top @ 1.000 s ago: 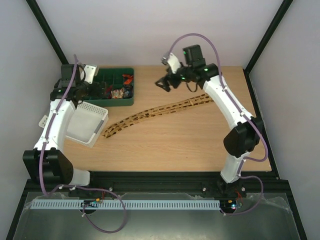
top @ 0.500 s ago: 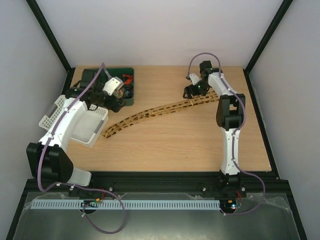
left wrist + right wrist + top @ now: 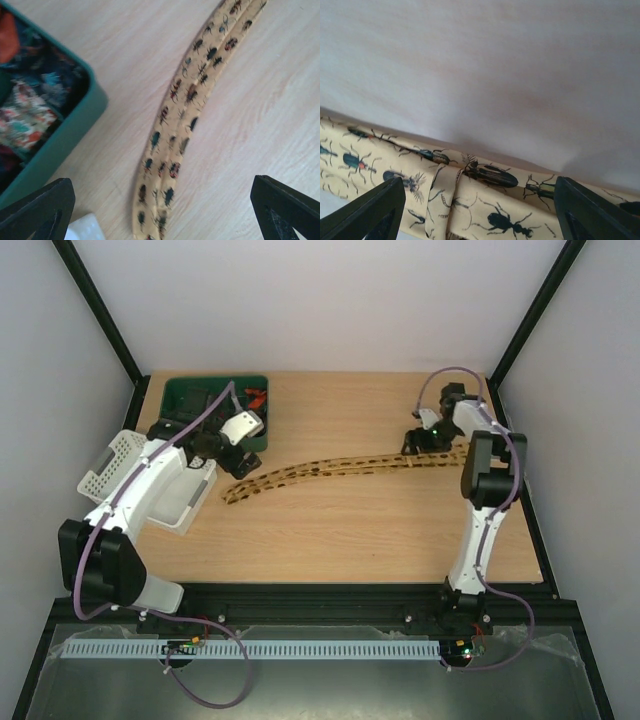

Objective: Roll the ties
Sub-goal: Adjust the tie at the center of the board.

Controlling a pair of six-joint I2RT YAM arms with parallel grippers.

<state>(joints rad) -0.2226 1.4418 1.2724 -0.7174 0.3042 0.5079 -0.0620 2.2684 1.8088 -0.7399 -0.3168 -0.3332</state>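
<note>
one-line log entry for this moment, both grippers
left gripper: open, above tan-gold insect-print fabric necktie | right gripper: open, low over it

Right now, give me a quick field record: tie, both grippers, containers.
tie: tan-gold, insect print, unrolled, a long curved strip flat on the table
left gripper: open, above the tie's left end, nothing held
right gripper: open, low over the tie's right end, both fingers along its length; contact cannot be told
green bin: far left corner, colourful fabric in its compartments
white basket: left edge, just in front of the green bin
rolling: not yet started
</note>
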